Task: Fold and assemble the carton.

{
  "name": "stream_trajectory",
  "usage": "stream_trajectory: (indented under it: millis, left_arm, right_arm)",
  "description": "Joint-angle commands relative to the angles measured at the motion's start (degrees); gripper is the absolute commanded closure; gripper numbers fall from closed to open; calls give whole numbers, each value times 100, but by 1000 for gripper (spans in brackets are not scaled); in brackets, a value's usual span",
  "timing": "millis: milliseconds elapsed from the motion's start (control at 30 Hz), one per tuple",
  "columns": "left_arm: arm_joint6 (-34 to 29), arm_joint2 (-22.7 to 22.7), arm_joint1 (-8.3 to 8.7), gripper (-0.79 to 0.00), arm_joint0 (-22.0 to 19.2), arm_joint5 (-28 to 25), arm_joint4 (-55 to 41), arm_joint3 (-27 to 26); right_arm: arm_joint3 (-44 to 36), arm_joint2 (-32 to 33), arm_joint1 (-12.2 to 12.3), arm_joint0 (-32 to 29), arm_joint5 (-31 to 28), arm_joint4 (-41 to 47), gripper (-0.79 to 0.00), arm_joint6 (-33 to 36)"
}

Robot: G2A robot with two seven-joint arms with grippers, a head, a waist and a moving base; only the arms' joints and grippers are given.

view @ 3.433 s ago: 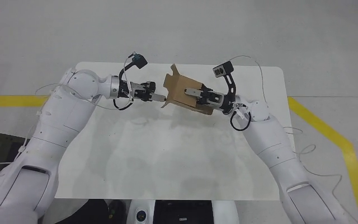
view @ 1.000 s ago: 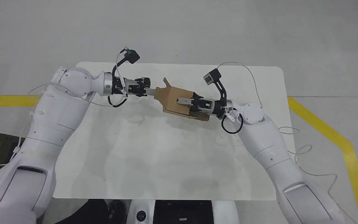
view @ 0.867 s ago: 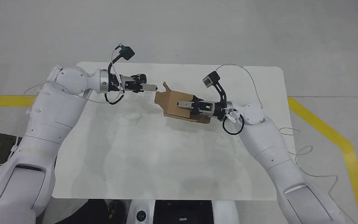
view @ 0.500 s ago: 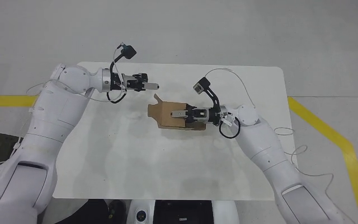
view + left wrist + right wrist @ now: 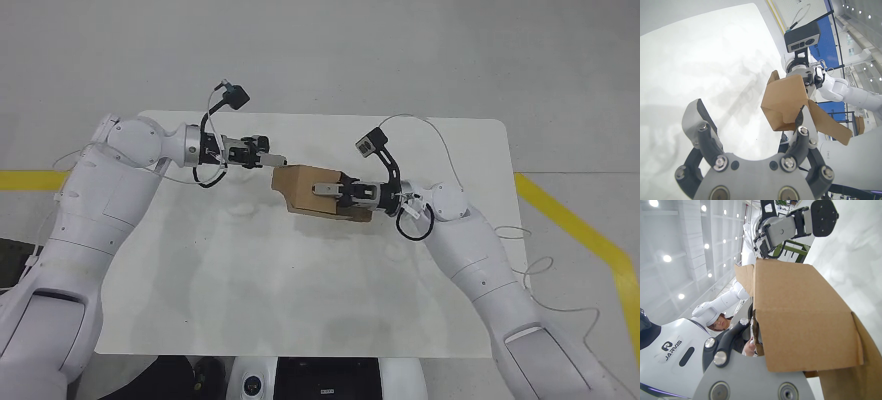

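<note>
1 carton [image 5: 308,190] held by right pincer [image 5: 333,189], left pincer [image 5: 276,160] spread beside it.

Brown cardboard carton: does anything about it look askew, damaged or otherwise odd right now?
No damage shows on the brown cardboard carton, gripped by the right pincer. One long flap at the end facing the open left pincer juts out unfolded while its neighbours lie folded in, so that end looks unfinished.
</note>
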Motion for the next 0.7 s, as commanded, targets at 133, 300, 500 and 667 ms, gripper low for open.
stream_trajectory:
  millis: [133,300,500,667]
  left_arm:
    - [-61,-4,11,-785,67,22,-26,-133]
    - [-103,4,15,-785,131,29,-56,-276]
    - [-125,-9,28,-785,187,63,-42,-389]
    - [-125,-20,36,-785,214,76,-23,-461]
  right_arm:
    - [-37,21,-5,1,-41,-23,0,-45]
    - [-59,-3,-25,13,-74,-31,0,-75]
    - [-70,-38,-51,40,-109,-15,0,-67]
    - [-82,-82,-77,44,-112,12,0,-47]
